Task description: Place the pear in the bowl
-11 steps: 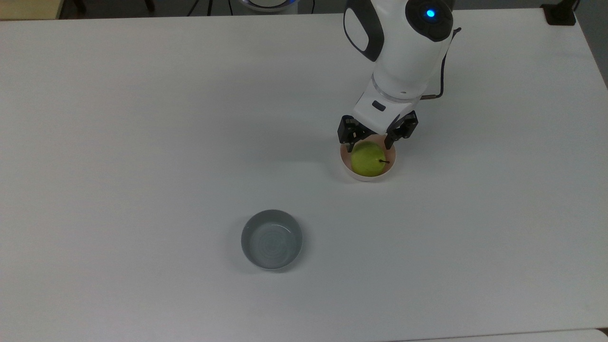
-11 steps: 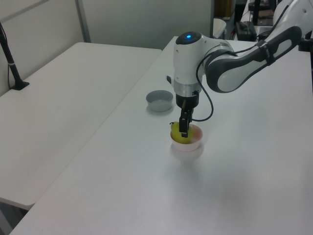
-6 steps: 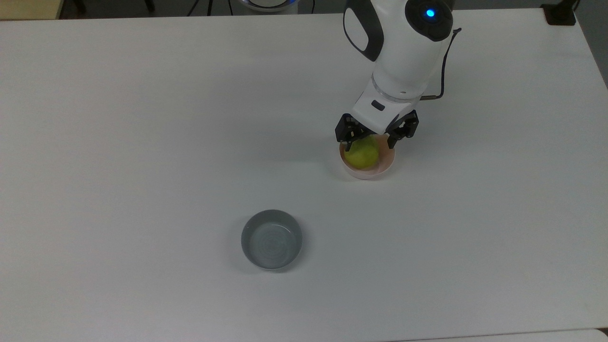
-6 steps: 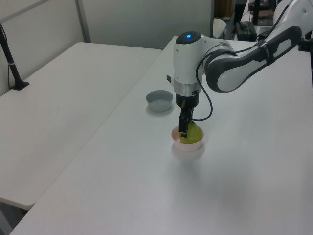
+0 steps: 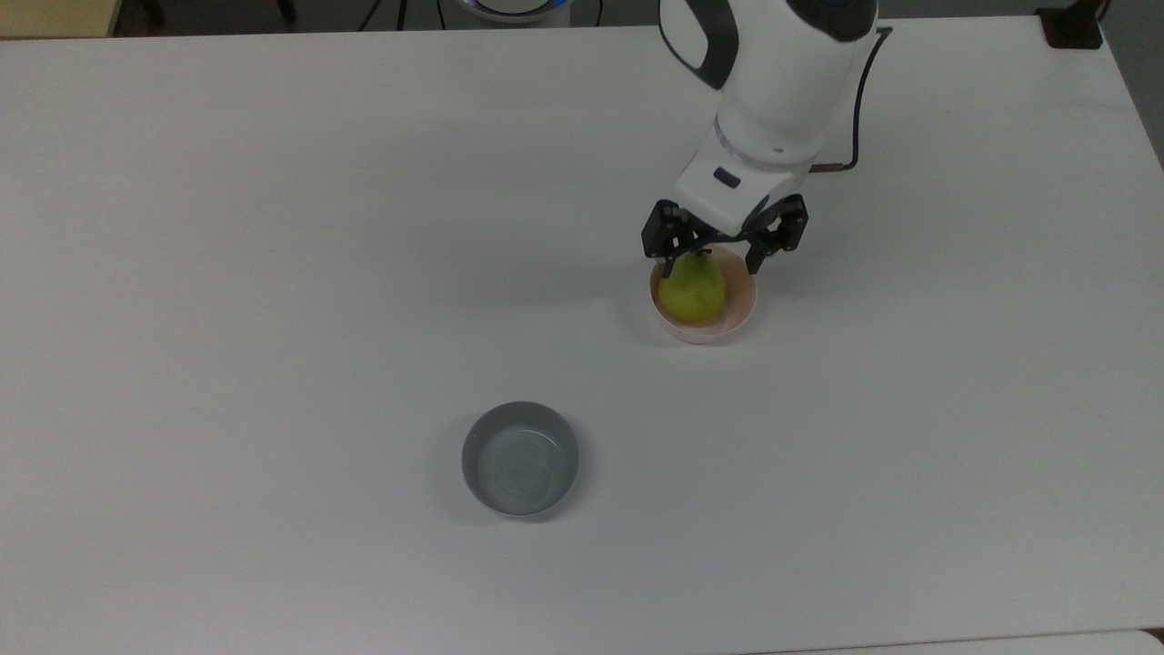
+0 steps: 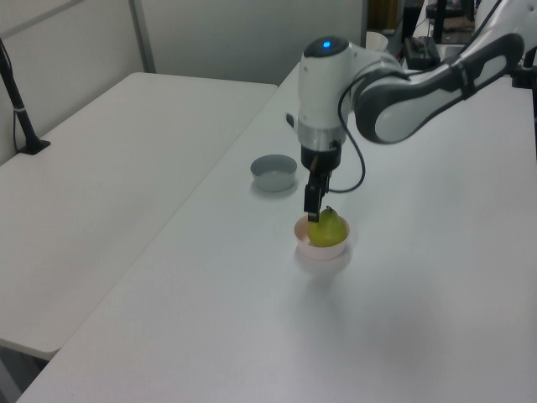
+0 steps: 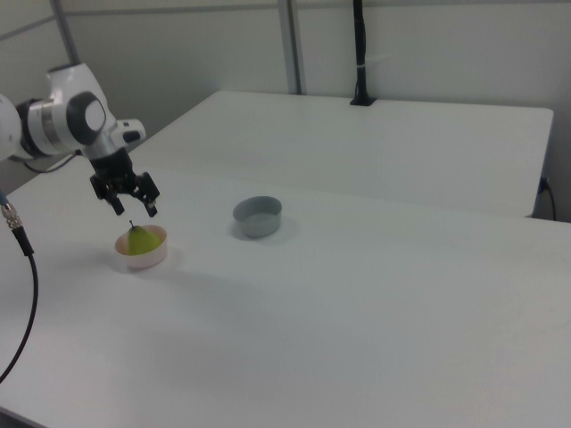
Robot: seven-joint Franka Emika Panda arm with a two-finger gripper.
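Observation:
The yellow-green pear (image 5: 692,290) (image 6: 328,228) (image 7: 140,240) stands upright inside the pale pink bowl (image 5: 738,314) (image 6: 322,250) (image 7: 143,259), its stem pointing up. My gripper (image 5: 712,259) (image 6: 313,201) (image 7: 134,206) hangs open just above the bowl, fingers spread on either side of the pear's top without touching it. Nothing is held between the fingers.
A grey round bowl (image 5: 520,459) (image 6: 274,172) (image 7: 258,216) sits apart from the pink one, toward the top view's lower left. The white table (image 5: 273,227) stretches wide around both bowls. A second white table (image 6: 109,159) adjoins it, with a black post (image 7: 359,53) clamped on.
The pear dropped from my open fingers and settled upright in the pink bowl. My gripper rose a little above the bowl, staying open.

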